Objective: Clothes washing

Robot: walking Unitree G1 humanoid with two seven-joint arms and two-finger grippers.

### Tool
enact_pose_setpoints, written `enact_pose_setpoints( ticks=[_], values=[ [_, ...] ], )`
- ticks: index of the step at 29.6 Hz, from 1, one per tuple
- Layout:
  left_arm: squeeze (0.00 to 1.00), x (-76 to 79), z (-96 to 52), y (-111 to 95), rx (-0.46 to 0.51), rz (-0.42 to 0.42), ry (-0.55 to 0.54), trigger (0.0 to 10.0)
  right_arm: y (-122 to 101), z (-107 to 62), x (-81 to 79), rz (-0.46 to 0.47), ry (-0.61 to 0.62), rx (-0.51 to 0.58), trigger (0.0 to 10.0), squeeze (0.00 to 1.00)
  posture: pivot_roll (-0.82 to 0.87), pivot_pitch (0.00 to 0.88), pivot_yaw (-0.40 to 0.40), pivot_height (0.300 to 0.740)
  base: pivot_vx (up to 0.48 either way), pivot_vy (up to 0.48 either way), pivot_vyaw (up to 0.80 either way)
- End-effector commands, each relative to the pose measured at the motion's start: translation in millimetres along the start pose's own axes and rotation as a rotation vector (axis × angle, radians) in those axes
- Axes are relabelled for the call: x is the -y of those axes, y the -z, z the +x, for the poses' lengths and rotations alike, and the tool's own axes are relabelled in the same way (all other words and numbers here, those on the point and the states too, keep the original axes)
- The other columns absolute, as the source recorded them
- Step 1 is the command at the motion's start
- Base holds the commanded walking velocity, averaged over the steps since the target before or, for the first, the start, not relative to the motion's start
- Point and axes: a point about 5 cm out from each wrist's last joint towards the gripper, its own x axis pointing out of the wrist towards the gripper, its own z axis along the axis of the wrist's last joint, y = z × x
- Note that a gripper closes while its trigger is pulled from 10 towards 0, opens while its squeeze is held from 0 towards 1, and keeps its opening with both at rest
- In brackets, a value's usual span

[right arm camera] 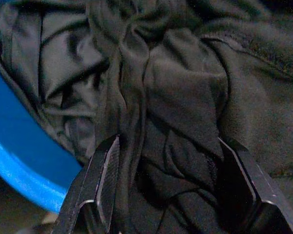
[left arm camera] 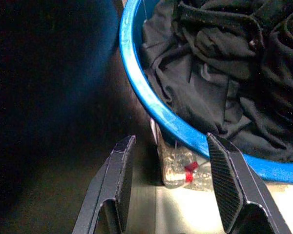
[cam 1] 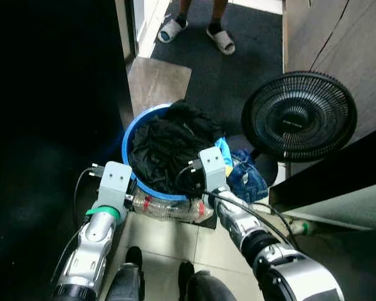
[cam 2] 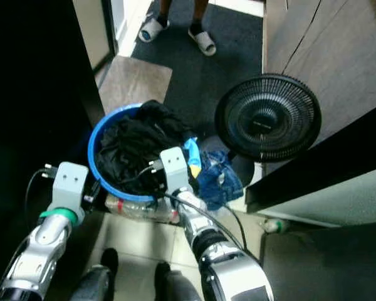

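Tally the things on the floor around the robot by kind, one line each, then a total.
Round blue plastic basin heaped with black clothes: 1
Black round-grilled electric fan: 1
Clear plastic-wrapped package with red tape, lying beside the basin: 1, as far as can be told
Blue denim garment on the floor: 1
White slippers on a person's feet: 2
Total: 6

Floor: pale glossy tiles near the camera; a dark grey mat farther off, with a brown tile patch beside it. Black round fan standing to the right. Wood-grain panel behind the fan. Person's sandalled feet on the mat. Left side in deep shadow.
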Motion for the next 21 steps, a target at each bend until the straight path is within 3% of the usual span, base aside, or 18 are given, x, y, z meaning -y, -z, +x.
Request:
enact_pose_setpoints(
  ticks=[1,2,3,21],
  values=[
    [0.0,-9.6,-8.4,18.5,-0.079,-0.018,-0.043,10.0,25.4,-6.7,-3.8,0.003,-0.012,-0.09,10.0,0.0,0.26,0.527,-0.075,0.74,0.0,0.0,0.0],
    [0.0,-9.3,-8.8,18.4,-0.081,-0.017,-0.042,10.0,26.6,-7.1,-3.3,-0.01,-0.007,-0.095,10.0,0.0,0.26,0.526,-0.075,0.74,0.0,0.0,0.0],
    [0.0,-8.7,-8.6,18.1,-0.082,-0.018,-0.041,10.0,27.2,-7.6,-1.9,-0.016,0.001,-0.096,0.0,0.0,0.26,0.523,-0.077,0.74,0.0,0.0,0.0],
    [0.0,0.8,-1.4,8.6,-0.083,-0.039,-0.017,10.0,26.8,-12.7,17.3,-0.005,0.072,-0.046,0.0,0.0,0.21,0.479,-0.067,0.74,0.0,0.0,0.0]
  ],
)
